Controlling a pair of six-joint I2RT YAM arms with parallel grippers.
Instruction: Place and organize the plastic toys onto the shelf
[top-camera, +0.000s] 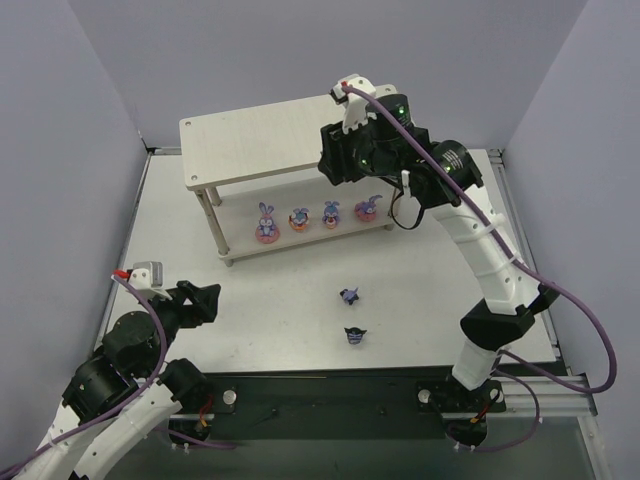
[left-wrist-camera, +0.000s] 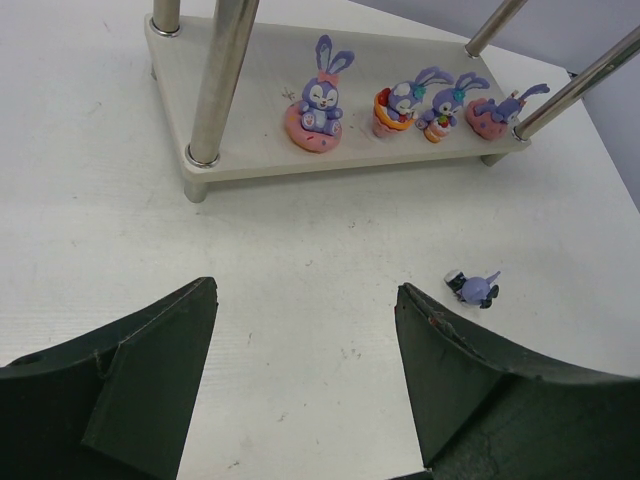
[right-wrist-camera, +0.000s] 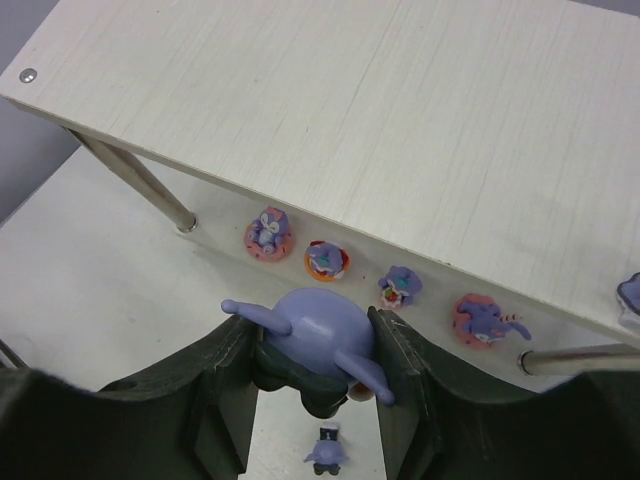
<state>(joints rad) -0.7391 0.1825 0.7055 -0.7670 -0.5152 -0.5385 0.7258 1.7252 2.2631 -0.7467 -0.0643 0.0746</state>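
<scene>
The beige two-tier shelf (top-camera: 260, 140) stands at the back. Four purple-blue bunnies (top-camera: 265, 222) sit in a row on its lower board (left-wrist-camera: 240, 130), also seen in the left wrist view (left-wrist-camera: 318, 100) and the right wrist view (right-wrist-camera: 268, 232). My right gripper (top-camera: 338, 165) hovers above the shelf's right part, shut on a light purple pointed-ear figure (right-wrist-camera: 315, 335). Two more figures lie on the table (top-camera: 349, 295) (top-camera: 355, 335); one shows in the left wrist view (left-wrist-camera: 473, 288). A purple toy (right-wrist-camera: 630, 292) peeks in at the top board's right edge. My left gripper (top-camera: 200, 300) is open and empty, low at the near left.
The shelf's metal legs (left-wrist-camera: 215, 80) stand at its corners. Grey walls close off the left, back and right of the white table (top-camera: 280, 320). The right arm (top-camera: 480, 240) reaches over the table's right side.
</scene>
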